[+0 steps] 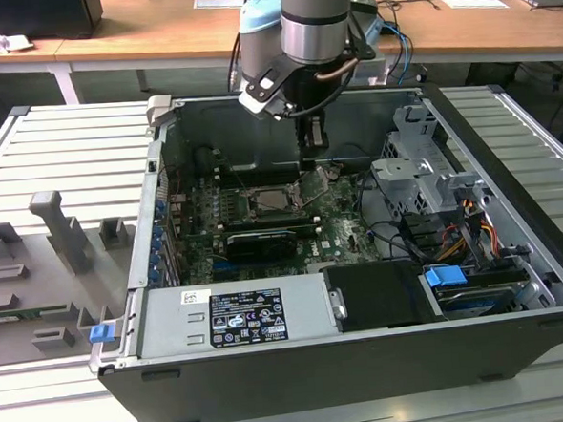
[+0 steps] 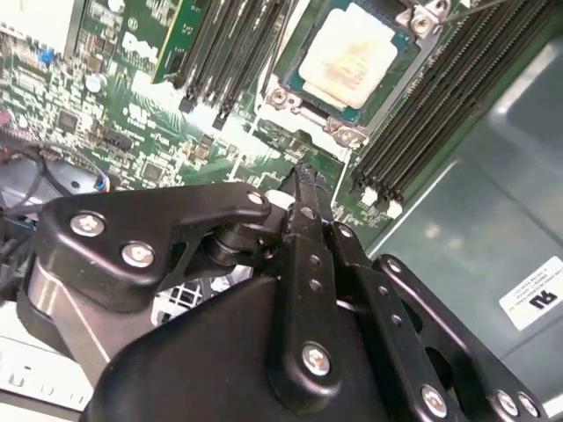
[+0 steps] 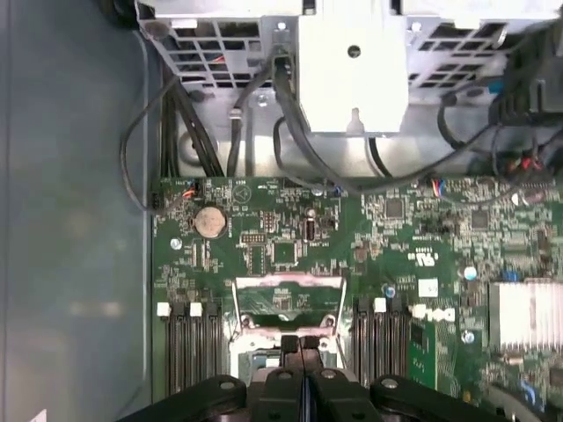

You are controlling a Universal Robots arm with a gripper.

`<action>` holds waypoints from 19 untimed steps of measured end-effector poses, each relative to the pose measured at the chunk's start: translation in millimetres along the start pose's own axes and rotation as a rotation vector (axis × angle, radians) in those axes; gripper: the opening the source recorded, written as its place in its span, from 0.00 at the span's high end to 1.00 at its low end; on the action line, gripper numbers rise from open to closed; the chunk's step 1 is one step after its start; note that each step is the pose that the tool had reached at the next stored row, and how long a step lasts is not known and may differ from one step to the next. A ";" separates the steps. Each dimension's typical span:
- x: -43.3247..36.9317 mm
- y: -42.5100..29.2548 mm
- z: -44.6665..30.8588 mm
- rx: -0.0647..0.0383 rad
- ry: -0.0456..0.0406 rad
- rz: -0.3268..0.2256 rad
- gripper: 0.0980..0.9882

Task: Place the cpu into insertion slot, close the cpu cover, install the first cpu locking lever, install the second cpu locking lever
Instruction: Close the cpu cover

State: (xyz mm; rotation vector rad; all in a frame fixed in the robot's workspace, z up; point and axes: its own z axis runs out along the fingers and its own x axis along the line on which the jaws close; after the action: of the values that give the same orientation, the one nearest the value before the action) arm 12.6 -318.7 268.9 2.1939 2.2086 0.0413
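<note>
The cpu [image 2: 346,54], a pale beige square, lies flat in the insertion slot [image 2: 290,97] on the green board. In the exterior view, my gripper [image 1: 313,150] hangs inside the open case just behind the slot [image 1: 274,200]. Its fingers are shut together with nothing between them. Both wrist views show the fingertips [image 2: 303,173] [image 3: 299,341] a little above the board beside the slot. The cpu cover [image 3: 286,281], a silver frame, sits right past the fingertips with green board showing through its window. A thin wire lever [image 2: 459,8] crosses the slot's far corner.
Black memory slots [image 2: 431,105] [image 3: 189,343] flank the socket. A long black card [image 1: 261,241] lies in front of it. The grey drive cage [image 1: 418,169] [image 3: 352,70] and black cables [image 3: 264,114] stand close by. A power supply [image 1: 235,314] fills the case's front.
</note>
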 end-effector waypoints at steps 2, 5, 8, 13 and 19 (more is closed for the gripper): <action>-0.1 0.1 3.5 0.000 0.0000 -0.006 0.99; -1.4 0.8 5.1 0.000 -0.0001 -0.006 0.99; -1.5 9.9 7.1 0.003 -0.0001 -0.006 0.99; -1.1 23.0 9.7 0.003 -0.0001 -0.006 0.99; 2.8 32.6 11.8 0.004 -0.0003 -0.006 0.99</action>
State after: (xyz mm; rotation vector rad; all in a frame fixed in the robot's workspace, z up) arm 45.7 -315.7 258.4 2.1884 2.2172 0.0370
